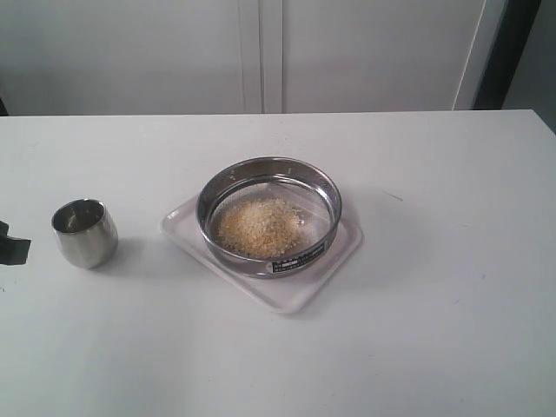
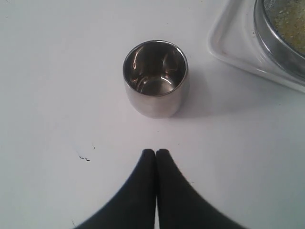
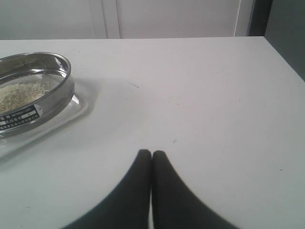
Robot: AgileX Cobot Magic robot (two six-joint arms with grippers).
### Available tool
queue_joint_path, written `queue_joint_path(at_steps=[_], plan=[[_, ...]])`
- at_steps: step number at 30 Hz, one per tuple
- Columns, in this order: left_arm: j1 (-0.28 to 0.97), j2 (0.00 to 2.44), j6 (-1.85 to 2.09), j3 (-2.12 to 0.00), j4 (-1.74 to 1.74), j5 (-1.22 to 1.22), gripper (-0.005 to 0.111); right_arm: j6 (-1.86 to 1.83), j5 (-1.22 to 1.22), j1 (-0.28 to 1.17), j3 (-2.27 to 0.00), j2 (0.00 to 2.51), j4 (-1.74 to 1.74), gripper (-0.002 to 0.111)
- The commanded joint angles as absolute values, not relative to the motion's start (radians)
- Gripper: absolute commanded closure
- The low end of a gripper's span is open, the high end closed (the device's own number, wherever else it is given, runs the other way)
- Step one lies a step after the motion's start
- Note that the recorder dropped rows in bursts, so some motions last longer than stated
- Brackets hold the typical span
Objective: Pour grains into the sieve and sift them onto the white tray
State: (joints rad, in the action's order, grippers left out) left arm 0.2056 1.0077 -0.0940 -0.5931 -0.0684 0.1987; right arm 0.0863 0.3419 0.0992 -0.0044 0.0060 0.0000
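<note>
1. Nearest the lens, the left gripper (image 2: pixel 156 151) hovers over the white table (image 2: pixel 47 95), its black fingers pressed together on nothing. The right gripper (image 3: pixel 151 152) is likewise pressed together and empty, well apart from the sieve on its own side.
2. Just ahead of the left gripper, a small steel cup (image 2: pixel 156 78) stands upright and looks empty, near the tray but not touching it. The pour appears done.
3. Beyond the cup, the white tray (image 1: pixel 300 295) lies flat mid-table, and the sieve (image 1: pixel 252 261) sits within its rim.
4. The grains (image 1: pixel 259 228) rest in a pale yellow mound on the mesh. Whether any have fallen through cannot be told.
5. Sifting looks to be the step in hand. It would go best with a gripper spread to take the steel wall, clear of the mound. The ring should be kept level and barely raised, and shaken in short strokes. The tray is only a little wider than the sieve, so broad swings risk scattering grains onto the table.
</note>
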Motion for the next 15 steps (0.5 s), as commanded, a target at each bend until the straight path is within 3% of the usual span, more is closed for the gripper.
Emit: queue_joint_path(at_steps=[1, 7, 15], plan=[[0.201, 1.000, -0.095, -0.596, -0.062, 0.210, 0.107, 0.086, 0.336, 0.100, 0.000, 0.000, 0.000, 0.108], [0.201, 0.995, -0.074, -0.596, -0.068, 0.218, 0.107, 0.086, 0.336, 0.100, 0.000, 0.000, 0.000, 0.108], [0.137, 0.814, -0.070, -0.590, -0.068, 0.251, 0.107, 0.086, 0.336, 0.100, 0.000, 0.000, 0.000, 0.108]])
